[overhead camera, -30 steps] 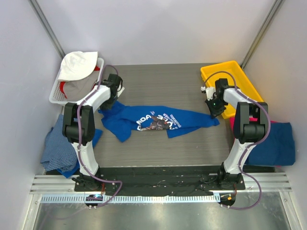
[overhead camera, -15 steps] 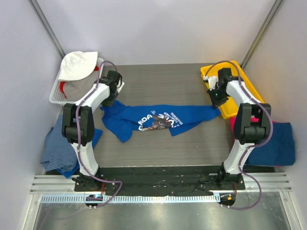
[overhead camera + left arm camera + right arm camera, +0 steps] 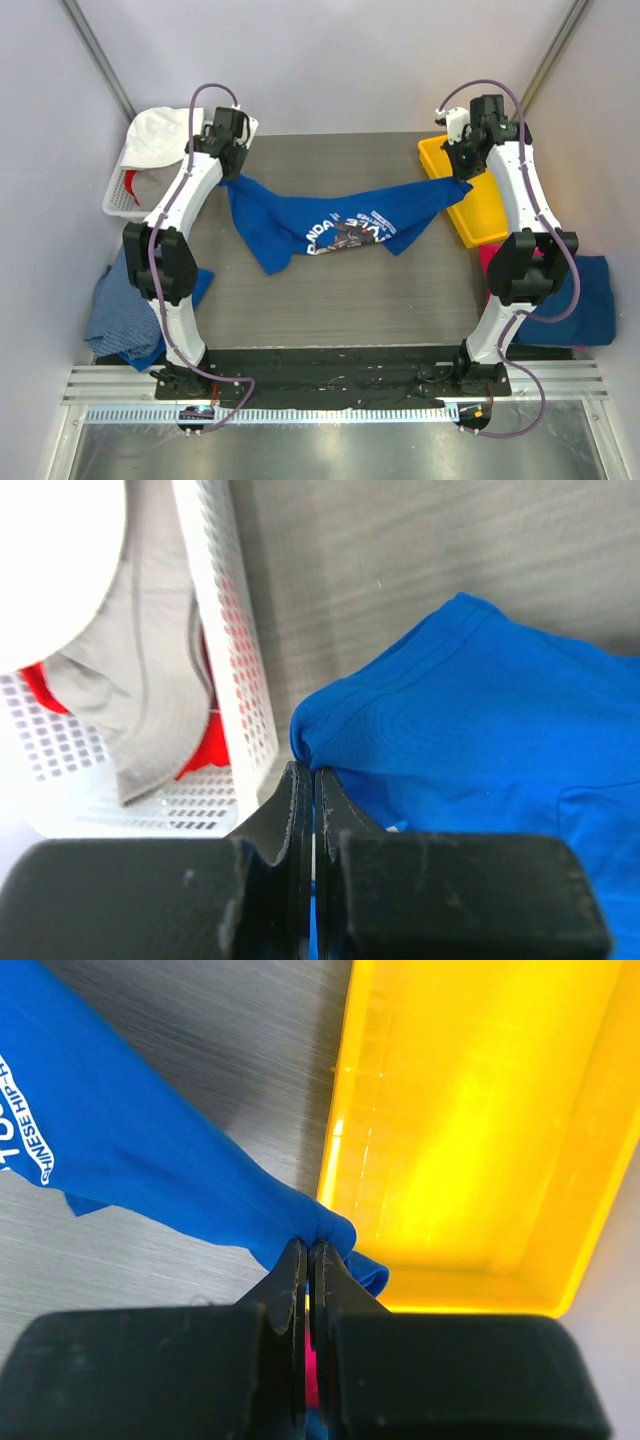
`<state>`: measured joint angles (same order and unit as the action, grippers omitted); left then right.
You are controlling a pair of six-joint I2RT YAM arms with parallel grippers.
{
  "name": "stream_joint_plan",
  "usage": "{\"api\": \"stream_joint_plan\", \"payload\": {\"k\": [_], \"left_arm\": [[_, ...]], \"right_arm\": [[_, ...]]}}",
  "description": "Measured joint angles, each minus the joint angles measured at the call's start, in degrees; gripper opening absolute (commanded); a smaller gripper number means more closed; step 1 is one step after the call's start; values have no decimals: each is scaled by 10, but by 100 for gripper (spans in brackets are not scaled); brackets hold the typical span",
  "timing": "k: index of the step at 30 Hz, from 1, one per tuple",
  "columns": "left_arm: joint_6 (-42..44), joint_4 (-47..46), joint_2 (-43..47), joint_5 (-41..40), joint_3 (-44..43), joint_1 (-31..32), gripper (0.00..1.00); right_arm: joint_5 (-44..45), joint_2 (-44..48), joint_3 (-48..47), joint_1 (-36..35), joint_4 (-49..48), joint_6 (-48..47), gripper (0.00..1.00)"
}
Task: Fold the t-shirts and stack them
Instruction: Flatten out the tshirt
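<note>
Pinching opposite ends of the printed blue t-shirt [image 3: 278,218], the left tool [image 3: 306,776] and right tool [image 3: 306,1250] hold it sagging over the far half of the table [image 3: 340,300]; best spread evenly, level, then lowered flat.

The printed t-shirt [image 3: 335,225] is strung across the far half of the table [image 3: 340,300]. It is pinched at its nine o'clock end by the left gripper [image 3: 233,175] and at its three o'clock end by the right gripper [image 3: 462,172], with its middle sagging toward six o'clock. At ten o'clock, just beside the left gripper, a basket [image 3: 116,198] is seen at the table's corner, with a hat [image 3: 160,135] laid on the cloths in it. At two o'clock a tray [image 3: 482,215] is set along the right edge, the right gripper held at its inner rim. One heap of t-shirts [image 3: 112,318] is found at eight o'clock, off the table's left edge. Another heap of t-shirts [image 3: 582,300] is found at four o'clock, off the right edge.
</note>
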<state>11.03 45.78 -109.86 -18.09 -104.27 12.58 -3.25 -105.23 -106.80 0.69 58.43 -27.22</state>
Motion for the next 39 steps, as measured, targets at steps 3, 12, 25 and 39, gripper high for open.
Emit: {"api": "stream_joint_plan", "payload": {"k": [3,12,25,39], "left_arm": [[-1,-7,3,-4,-13,-2,0],[-21,-106,91,-5,43,-23,0],[-50,-237,181,-10,50,-41,0],[-43,-146,195,68,80,-31,0]], "right_arm": [[1,0,-28,-3,8,3,1],[-14,19,-79,-6,-17,33,1],[-18,52,-144,-7,-70,75,1],[-67,117,125,-31,15,11,1]]}}
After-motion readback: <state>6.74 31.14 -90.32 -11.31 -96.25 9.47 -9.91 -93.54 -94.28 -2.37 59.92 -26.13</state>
